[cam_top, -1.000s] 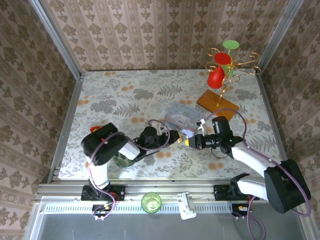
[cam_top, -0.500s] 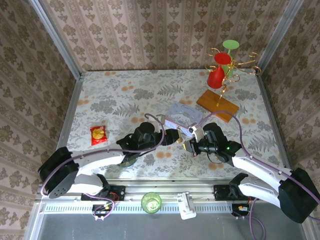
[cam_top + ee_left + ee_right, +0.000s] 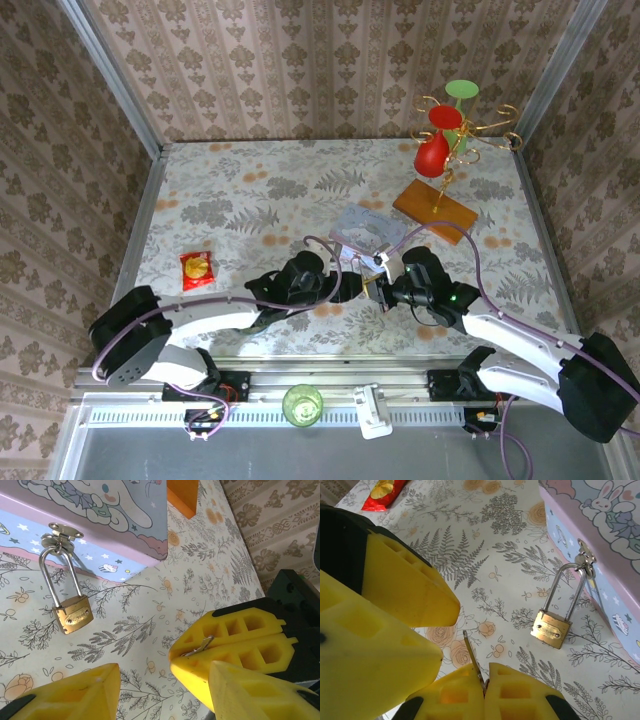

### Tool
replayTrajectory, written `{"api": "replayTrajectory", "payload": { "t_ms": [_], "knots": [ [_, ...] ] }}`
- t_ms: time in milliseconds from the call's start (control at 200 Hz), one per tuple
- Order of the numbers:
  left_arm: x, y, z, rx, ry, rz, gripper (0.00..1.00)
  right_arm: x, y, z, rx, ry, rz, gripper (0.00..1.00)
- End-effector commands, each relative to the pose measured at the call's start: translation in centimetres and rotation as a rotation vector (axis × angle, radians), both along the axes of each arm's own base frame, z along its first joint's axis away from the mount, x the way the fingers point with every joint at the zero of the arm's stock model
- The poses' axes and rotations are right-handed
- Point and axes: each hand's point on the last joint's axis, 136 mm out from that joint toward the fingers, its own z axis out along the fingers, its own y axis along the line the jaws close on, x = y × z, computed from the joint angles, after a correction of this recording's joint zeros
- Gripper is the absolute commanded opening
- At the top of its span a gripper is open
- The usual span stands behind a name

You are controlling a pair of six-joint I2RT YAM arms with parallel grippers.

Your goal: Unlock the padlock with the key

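At left, find the padlock point(image 3: 72, 616) hooked on the hasp point(image 3: 61, 531) of the tin point(image 3: 25, 530), body flat on the table point(image 3: 210, 570), so not free to slide far. Near it, see the left gripper point(image 3: 162, 680) part open and empty, probably to steady the body. At right, note the right gripper point(image 3: 484, 677) pressed tight on the key point(image 3: 471, 655), tip pointing out for insertion.

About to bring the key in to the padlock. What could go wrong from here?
1. The key pokes out as a thin blade from the shut right gripper; it may twist or slip on contact.
2. The padlock lies loose on the table, hung from the hasp. The open left gripper is not touching it, so a push may just slide it away.
3. The grippers sit close together and might collide.
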Motion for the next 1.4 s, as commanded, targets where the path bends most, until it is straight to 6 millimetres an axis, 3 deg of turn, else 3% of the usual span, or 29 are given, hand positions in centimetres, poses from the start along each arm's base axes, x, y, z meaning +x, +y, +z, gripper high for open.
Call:
{"api": "replayTrajectory", "payload": {
  "t_ms": [0, 130, 240, 410, 755, 1130, 1210, 1395],
  "knots": [
    [0.3, -1.9, 2.7, -0.116, -0.036, -0.029, 0.51, -0.2, 0.6, 0.9, 0.012, -0.043, 0.027, 0.00],
    [0.8, -1.7, 2.7, -0.160, -0.019, 0.019, 0.51, -0.3, 0.9, 0.8, 0.013, -0.043, 0.033, 0.00],
    [1.6, -0.2, 2.9, -0.191, -0.037, 0.105, 0.43, -0.3, 0.8, 0.4, 0.007, -0.033, 0.029, 0.00],
    [1.7, 0.1, 4.1, -0.229, -0.064, 0.121, 0.44, -0.1, 1.2, 0.1, 0.007, -0.021, 0.031, 0.00],
    [1.3, -1.0, 0.7, -0.103, -0.009, 0.100, 0.42, -0.2, 1.9, 1.0, 0.045, -0.052, 0.054, 0.00],
    [1.3, -0.9, -0.1, -0.073, -0.003, 0.095, 0.14, -0.6, 1.5, 1.2, 0.036, -0.066, 0.045, 0.00],
    [1.4, -0.4, -0.7, -0.055, 0.004, 0.115, 0.14, -0.7, 1.3, 1.2, 0.035, -0.067, 0.043, 0.00],
    [2.0, 1.4, -1.9, -0.044, 0.014, 0.177, 0.00, -0.9, 1.2, 1.2, 0.035, -0.069, 0.046, 0.00]
  ]
}}
